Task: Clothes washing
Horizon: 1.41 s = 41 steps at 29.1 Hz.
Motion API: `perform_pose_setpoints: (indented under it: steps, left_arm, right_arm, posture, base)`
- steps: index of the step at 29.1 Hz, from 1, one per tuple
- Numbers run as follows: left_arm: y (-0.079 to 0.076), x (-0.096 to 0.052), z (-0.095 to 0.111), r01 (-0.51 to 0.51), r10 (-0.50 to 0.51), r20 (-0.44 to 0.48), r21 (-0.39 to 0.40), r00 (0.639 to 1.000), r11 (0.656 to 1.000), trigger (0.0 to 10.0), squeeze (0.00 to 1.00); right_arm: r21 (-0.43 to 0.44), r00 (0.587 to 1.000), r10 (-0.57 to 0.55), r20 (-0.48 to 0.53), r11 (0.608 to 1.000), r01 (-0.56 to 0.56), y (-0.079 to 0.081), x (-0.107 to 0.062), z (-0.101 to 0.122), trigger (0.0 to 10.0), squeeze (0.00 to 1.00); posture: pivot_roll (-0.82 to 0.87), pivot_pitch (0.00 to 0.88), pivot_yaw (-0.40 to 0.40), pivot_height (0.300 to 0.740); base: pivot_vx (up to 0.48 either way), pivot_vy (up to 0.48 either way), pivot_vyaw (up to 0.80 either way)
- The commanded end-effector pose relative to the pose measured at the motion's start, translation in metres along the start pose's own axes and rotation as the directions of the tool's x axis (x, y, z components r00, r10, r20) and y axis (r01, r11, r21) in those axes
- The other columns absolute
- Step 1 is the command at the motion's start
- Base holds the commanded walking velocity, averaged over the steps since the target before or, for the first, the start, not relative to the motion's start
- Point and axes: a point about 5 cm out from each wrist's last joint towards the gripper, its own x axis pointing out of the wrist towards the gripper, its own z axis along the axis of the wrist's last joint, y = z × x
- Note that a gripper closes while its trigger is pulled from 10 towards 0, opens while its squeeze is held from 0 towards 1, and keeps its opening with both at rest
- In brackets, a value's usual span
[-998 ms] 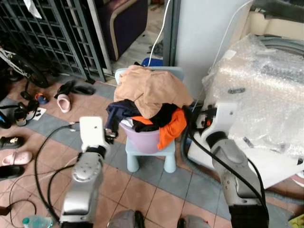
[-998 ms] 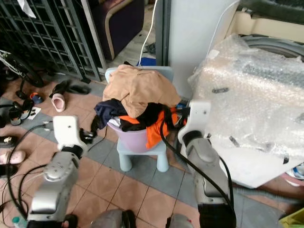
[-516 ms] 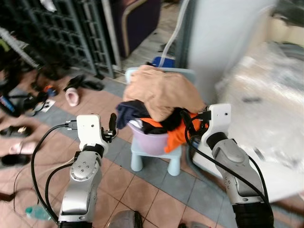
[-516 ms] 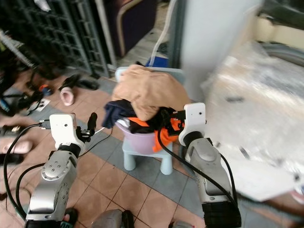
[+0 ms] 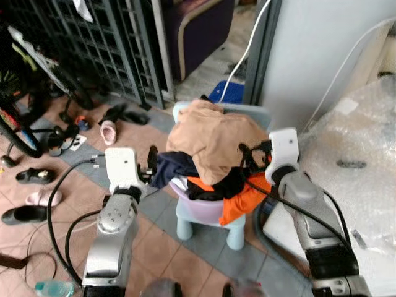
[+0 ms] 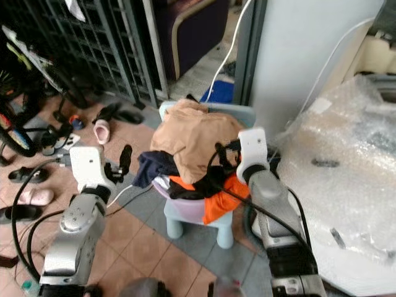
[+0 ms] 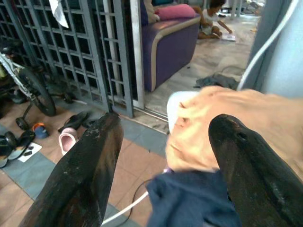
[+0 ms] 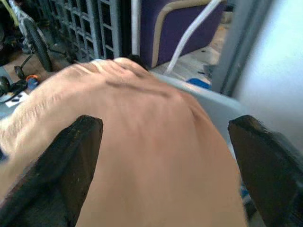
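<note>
1. Clothes pile (image 5: 210, 154) heaped in a lilac basket (image 5: 207, 209) on a small pale-blue chair (image 5: 213, 226), centre of scene, just ahead of both arms.
2. Tan garment (image 5: 213, 139) on top, draped over the heap; dark navy piece (image 5: 170, 168) hanging off the left side, orange piece (image 5: 244, 201) spilling off the near-right side.
3. Right gripper (image 8: 161, 142) nearer: right up against the right flank of the pile, jaws spread wide, tan cloth lying between and just beyond them in the right wrist view. Probably the arm to take the first grab.
4. Left gripper (image 7: 163, 156) just left of the pile, apart from it; jaws wide, nothing held. Navy piece and tan edge sit ahead and between the black fingers (image 7: 80, 179) in the left wrist view.
5. Pile lies between the two arms, wider left-to-right than tall; top garment loose, likely to lift free without dragging the basket, though other pieces may trail.
6. Floor: terracotta and grey tiles (image 5: 164, 260), cables trailing near left.
7. Room: bubble-wrapped washing machine (image 5: 352, 161) at right, close to the chair; metal grille (image 5: 93, 43) far left, with sandals (image 5: 108, 130) and shoes scattered below it; purple sofa (image 5: 198, 25) far behind; white wall panel (image 5: 315, 49) far right with a white cord hanging.
</note>
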Motion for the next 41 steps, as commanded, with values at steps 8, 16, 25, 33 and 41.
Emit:
perform_pose_setpoints:
  steps: [8, 16, 25, 33, 41]
  left_arm:
    - [0.001, -0.006, -0.002, -0.010, 0.010, -0.015, 0.019, 1.000, 1.000, 10.0, 0.00]
    - [0.009, -0.009, -0.009, -0.037, 0.040, -0.050, 0.055, 0.998, 0.998, 10.0, 0.00]
    - [0.006, -0.007, -0.009, -0.019, 0.023, -0.056, 0.065, 0.998, 0.998, 10.0, 0.00]
    - [0.006, -0.007, -0.010, -0.022, 0.026, -0.058, 0.073, 0.998, 0.997, 10.0, 0.00]
    - [0.008, -0.008, -0.012, -0.030, 0.036, -0.072, 0.083, 0.997, 0.996, 10.0, 0.00]
  right_arm:
    - [-0.079, 0.981, 0.064, -0.183, 0.994, -0.080, 0.022, 0.019, -0.023, 0.4, 0.00]
    - [-0.132, 0.974, 0.048, -0.222, 0.988, -0.079, 0.018, 0.022, -0.029, 0.0, 0.00]
    - [-0.097, 0.970, 0.084, -0.228, 0.989, -0.109, 0.025, 0.022, -0.032, 0.0, 0.00]
    - [-0.094, 0.967, 0.097, -0.237, 0.988, -0.123, 0.027, 0.021, -0.035, 0.0, 0.00]
    - [-0.058, 0.956, 0.147, -0.255, 0.984, -0.167, 0.040, 0.017, -0.042, 0.0, 0.00]
  posture:
    - [0.01, 0.068, 0.056, 0.740]
    - [0.02, 0.067, 0.046, 0.740]
    - [0.01, 0.064, 0.050, 0.740]
    - [0.02, 0.067, 0.043, 0.740]
    - [0.02, 0.069, 0.046, 0.740]
  base:
    - [0.038, 0.000, 0.00]
    - [0.000, 0.000, 0.00]
    - [0.000, 0.000, 0.00]
    - [0.000, 0.000, 0.00]
    - [0.000, 0.000, 0.00]
